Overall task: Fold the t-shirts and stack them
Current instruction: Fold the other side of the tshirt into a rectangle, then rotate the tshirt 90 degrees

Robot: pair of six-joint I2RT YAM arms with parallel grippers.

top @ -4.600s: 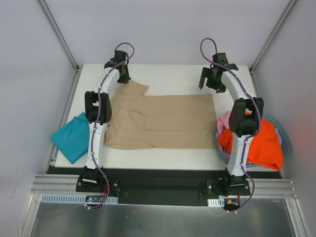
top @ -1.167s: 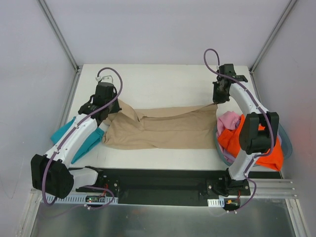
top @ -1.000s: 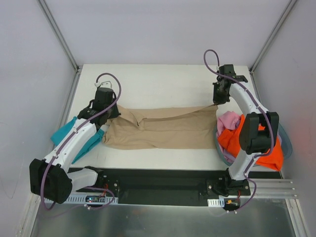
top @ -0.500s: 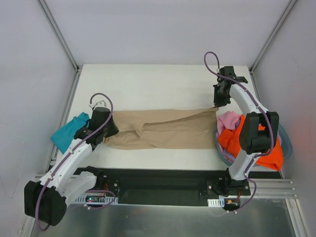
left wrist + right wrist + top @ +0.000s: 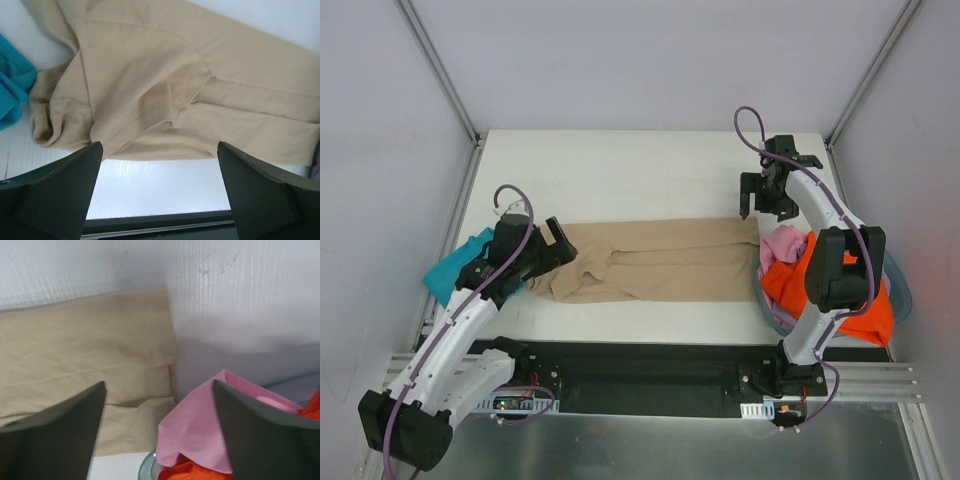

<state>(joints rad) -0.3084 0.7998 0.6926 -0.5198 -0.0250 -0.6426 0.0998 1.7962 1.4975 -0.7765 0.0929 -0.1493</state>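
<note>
A large tan t-shirt lies on the white table as a long strip, folded lengthwise. My left gripper hovers open over its left, sleeve end, with nothing between the fingers. My right gripper stands open above the shirt's far right corner, also holding nothing. A teal t-shirt lies crumpled at the table's left edge, beside my left arm. Pink and orange t-shirts are heaped in the basket at the right.
The round blue-grey basket stands at the right edge; its rim shows under the pink cloth and orange cloth. The table's black near edge runs just below the tan shirt. Enclosure walls stand on three sides.
Both grippers carried the tan shirt's far edge toward the near side, folding it into a narrower strip, then opened and let go. The left arm swung nearer to the front.
</note>
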